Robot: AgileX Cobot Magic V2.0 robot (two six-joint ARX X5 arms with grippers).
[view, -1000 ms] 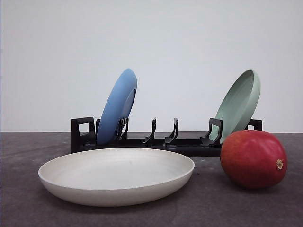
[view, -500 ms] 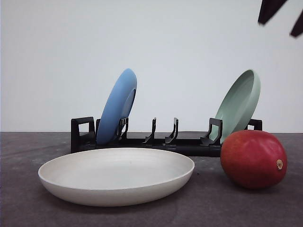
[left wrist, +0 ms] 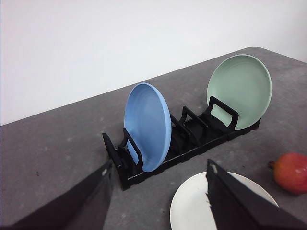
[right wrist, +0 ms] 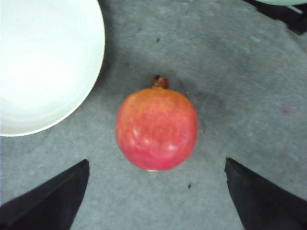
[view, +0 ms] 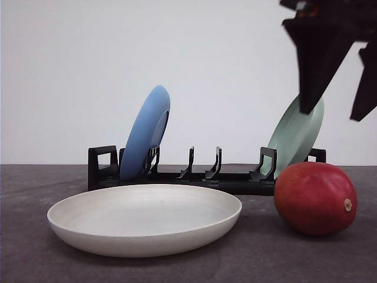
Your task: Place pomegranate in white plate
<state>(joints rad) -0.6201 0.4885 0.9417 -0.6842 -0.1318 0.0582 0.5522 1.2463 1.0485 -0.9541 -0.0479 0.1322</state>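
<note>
Spanning dark grey table (view: 35,259), white wall (view: 70,71).

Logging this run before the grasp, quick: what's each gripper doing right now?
Left gripper: open, holding nothing.
Right gripper: open, empty, above the pomegranate on the table.

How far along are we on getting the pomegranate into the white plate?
Early stage. Nothing is placed: the pomegranate sits on the table beside the white plate, which holds nothing. In hand: the right tool hangs open above the fruit. Left: grasp, lift, carry over and release in the plate.
</note>
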